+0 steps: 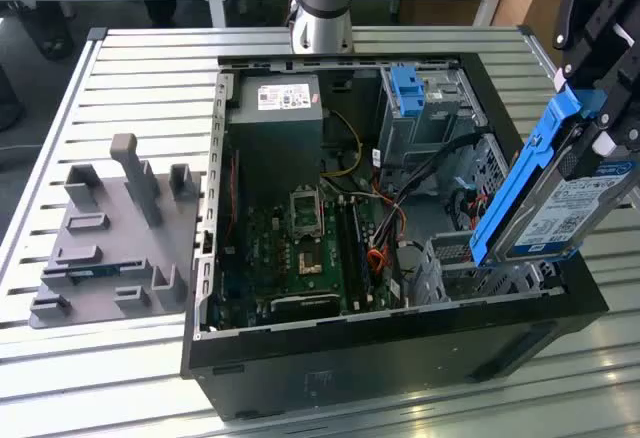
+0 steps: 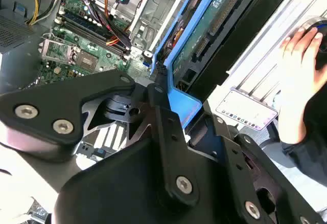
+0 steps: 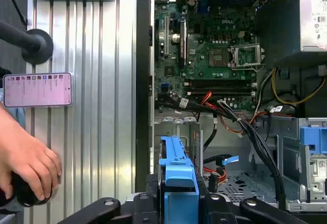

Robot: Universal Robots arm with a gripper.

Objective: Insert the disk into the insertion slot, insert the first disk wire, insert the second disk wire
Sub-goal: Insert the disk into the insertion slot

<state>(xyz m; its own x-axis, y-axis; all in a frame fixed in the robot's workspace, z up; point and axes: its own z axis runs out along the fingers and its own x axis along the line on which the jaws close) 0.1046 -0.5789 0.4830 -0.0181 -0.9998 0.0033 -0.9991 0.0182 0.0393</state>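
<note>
**Q:** Where is the disk, and what holds it?

**A:** In the exterior view, the disk (image 1: 560,213) hangs tilted at the view's right. Its blue caddy edge faces the open computer case (image 1: 400,328). The gripper (image 1: 590,133) has it from above, with the black fingers (image 2: 163,116) pinching the caddy's blue frame on both sides.

**Q:** How close is it to the insertion slot?

**A:** The disk's lower end dips over the case's rim, right above the low perforated insertion slot (image 1: 455,258). I cannot tell whether they touch. In the first wrist view, the slot's perforated floor (image 3: 240,183) lies bare.

**Q:** What crowds the edges?

**A:** Black and red cables (image 3: 245,127) run from the motherboard (image 3: 204,45) along the slot's side. The taller cage (image 1: 420,108) with its blue clip stands just beyond the slot. Outside the case wall, the slatted counter (image 3: 102,106) carries a phone (image 3: 37,89), with a person's hand (image 3: 25,168) near it, well apart from the disk.
</note>
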